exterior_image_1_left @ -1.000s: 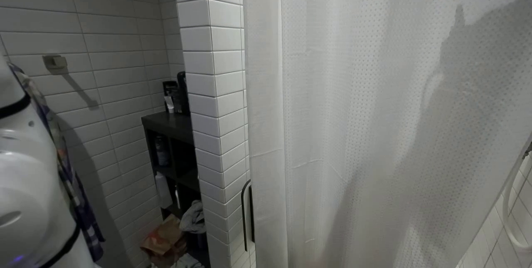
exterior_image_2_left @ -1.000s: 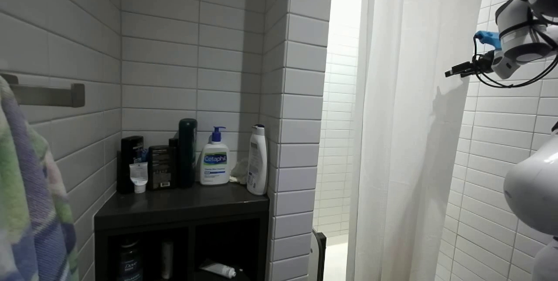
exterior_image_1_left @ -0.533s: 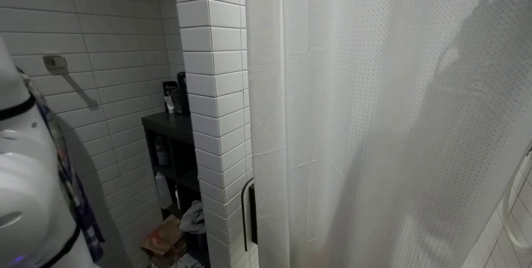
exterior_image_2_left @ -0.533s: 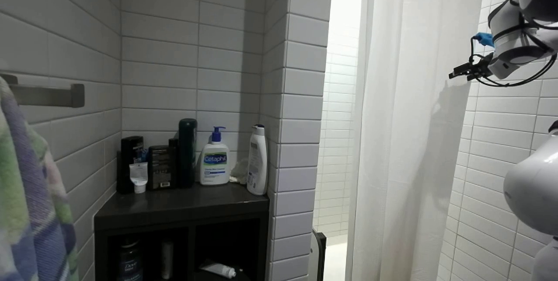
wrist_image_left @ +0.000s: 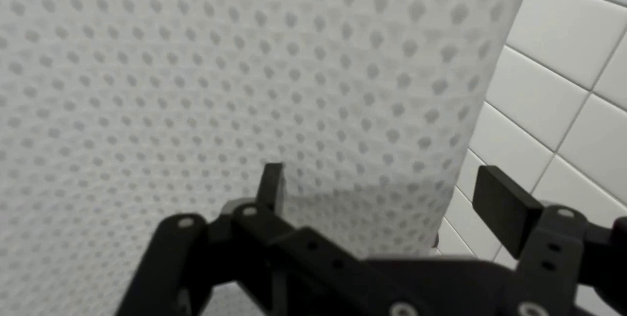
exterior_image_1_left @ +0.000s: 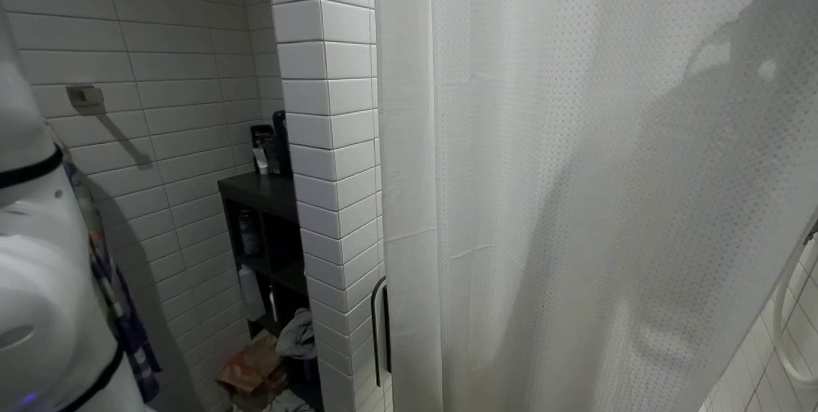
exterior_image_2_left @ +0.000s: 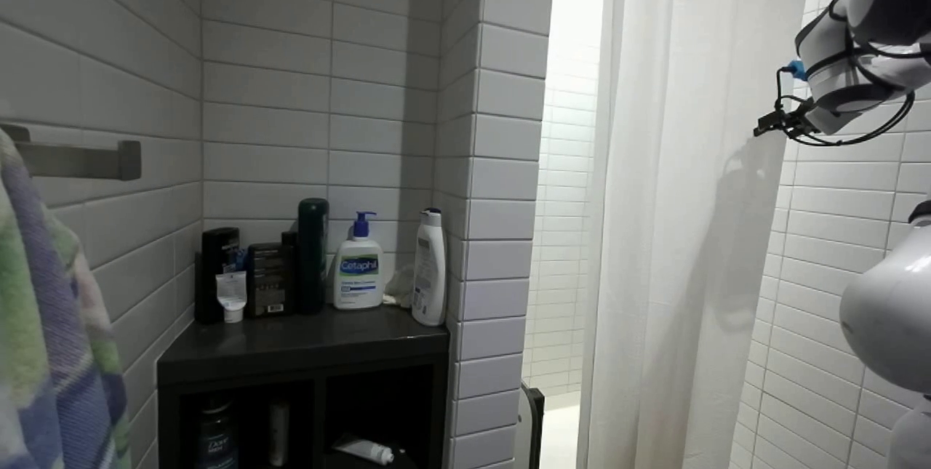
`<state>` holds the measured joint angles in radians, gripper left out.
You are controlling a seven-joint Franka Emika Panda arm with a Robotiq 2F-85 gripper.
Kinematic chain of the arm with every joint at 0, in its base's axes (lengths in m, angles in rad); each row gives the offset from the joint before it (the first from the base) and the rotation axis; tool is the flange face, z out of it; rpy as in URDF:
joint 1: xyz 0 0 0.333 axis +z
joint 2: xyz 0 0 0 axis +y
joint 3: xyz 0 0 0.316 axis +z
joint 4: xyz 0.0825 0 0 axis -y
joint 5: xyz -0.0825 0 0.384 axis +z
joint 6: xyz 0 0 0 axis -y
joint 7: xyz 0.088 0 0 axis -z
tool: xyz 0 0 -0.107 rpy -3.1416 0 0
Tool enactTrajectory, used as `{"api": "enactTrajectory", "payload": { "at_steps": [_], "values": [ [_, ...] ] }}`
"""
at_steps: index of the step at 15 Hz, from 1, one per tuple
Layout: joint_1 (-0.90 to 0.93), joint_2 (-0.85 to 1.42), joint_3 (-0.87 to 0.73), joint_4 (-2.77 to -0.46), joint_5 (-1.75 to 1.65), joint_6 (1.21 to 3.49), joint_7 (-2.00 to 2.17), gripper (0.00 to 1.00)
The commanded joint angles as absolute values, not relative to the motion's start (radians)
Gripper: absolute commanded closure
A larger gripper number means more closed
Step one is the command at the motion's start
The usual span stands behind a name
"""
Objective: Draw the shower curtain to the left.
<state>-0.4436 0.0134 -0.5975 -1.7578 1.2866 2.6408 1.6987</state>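
- Gripper (wrist_image_left: 384, 191) stands at the near side of the shower curtain (wrist_image_left: 196, 85), by its right edge, jaws wide apart: the left one before the fabric, the right one before the tiled wall (wrist_image_left: 563, 85); whether it touches the cloth, I cannot tell.
- Leftmost in an exterior view hangs a multicoloured towel (exterior_image_2_left: 58, 309).
- Right of it, bottles (exterior_image_2_left: 358, 280) and a small white tube (exterior_image_2_left: 232, 287) stand on a dark shelf (exterior_image_2_left: 291, 349).
- Next comes a white-tiled pillar (exterior_image_2_left: 502, 236).
- Right of the pillar, past a bright gap (exterior_image_2_left: 567, 236), the curtain hangs in soft vertical folds.
- Farthest right is the arm (exterior_image_2_left: 836, 80), extended leftward.
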Motion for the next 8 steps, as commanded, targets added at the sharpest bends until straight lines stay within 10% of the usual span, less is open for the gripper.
{"api": "enactTrajectory", "payload": {
  "at_steps": [1,8],
  "values": [
    [-0.46,0.041,-0.577,-1.717,1.28,2.663,1.728,0.0],
    [-0.463,0.041,-0.569,-1.712,1.269,2.654,1.712,0.0]
  ]
}}
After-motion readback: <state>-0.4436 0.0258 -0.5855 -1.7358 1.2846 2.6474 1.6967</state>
